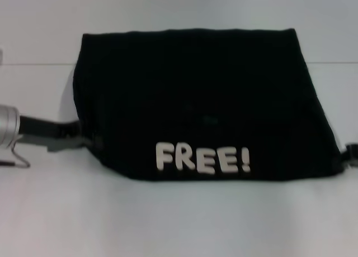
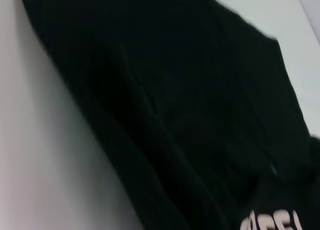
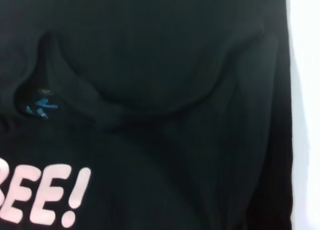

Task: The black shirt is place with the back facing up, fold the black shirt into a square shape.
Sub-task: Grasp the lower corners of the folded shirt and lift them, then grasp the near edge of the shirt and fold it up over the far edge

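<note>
The black shirt (image 1: 196, 89) lies on the white table (image 1: 179, 223) as a wide folded block, its near part turned over so a white "FREE!" print (image 1: 202, 158) faces up along the near edge. My left gripper (image 1: 84, 138) is at the shirt's near left corner, touching the fabric. My right gripper (image 1: 350, 154) shows only as a small dark piece at the near right corner. The left wrist view is filled with the black shirt (image 2: 190, 115). In the right wrist view the black shirt (image 3: 165, 55) shows a curved neckline fold, a blue label (image 3: 41, 107) and the print (image 3: 45, 195).
The left arm's silver wrist (image 1: 5, 128) and a thin wire loop (image 1: 19, 156) sit at the left edge. A seam line (image 1: 33, 64) crosses the table behind the shirt. White table surface surrounds the shirt on every side.
</note>
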Available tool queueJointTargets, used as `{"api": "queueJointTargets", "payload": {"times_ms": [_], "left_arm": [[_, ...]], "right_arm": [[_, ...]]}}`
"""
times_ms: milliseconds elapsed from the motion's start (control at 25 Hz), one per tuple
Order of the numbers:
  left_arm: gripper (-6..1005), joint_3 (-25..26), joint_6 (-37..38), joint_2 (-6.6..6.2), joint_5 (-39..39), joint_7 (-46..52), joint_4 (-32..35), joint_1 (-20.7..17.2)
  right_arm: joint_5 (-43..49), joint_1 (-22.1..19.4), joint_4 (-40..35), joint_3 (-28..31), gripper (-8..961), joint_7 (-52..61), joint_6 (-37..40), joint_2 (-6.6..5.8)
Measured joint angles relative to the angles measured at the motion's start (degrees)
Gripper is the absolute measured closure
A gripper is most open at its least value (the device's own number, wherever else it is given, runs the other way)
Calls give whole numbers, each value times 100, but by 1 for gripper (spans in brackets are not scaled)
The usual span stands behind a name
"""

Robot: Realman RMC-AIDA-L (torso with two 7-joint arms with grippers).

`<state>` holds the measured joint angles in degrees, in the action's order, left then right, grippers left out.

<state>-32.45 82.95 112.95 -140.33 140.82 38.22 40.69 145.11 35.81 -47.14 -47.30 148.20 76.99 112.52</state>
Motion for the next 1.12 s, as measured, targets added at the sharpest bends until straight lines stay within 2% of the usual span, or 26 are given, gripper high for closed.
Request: {"api": "queueJointTargets", "payload": {"times_ms": [240, 400, 680, 800, 880, 1000, 1120], "left_arm": [[997, -8, 1482, -1, -601, 19, 264, -49], [998, -79, 2462, 80, -909, -183, 349, -194], [997, 40, 2791, 122, -1141, -341, 422, -324], [997, 338, 2805, 84, -1075, -412, 532, -316], [997, 676, 2812, 8, -930, -426, 593, -286], [998, 1168, 2740, -113, -700, -388, 613, -198], [998, 1437, 2183, -172, -589, -100, 545, -44]], "right_arm": [[274, -540, -910, 114, 904, 186, 1561, 159], [290, -851, -1230, 184, 904, 81, 2299, 224], [290, -969, -1162, 652, 904, -298, 2684, 237], [142, -900, -1156, 949, 904, -410, 2779, 192], [-23, -818, -1176, 1254, 904, -513, 2880, 135], [-302, -619, -1133, 1718, 903, -613, 2891, -1], [-640, -350, -905, 2106, 903, -651, 2560, -153]]}}
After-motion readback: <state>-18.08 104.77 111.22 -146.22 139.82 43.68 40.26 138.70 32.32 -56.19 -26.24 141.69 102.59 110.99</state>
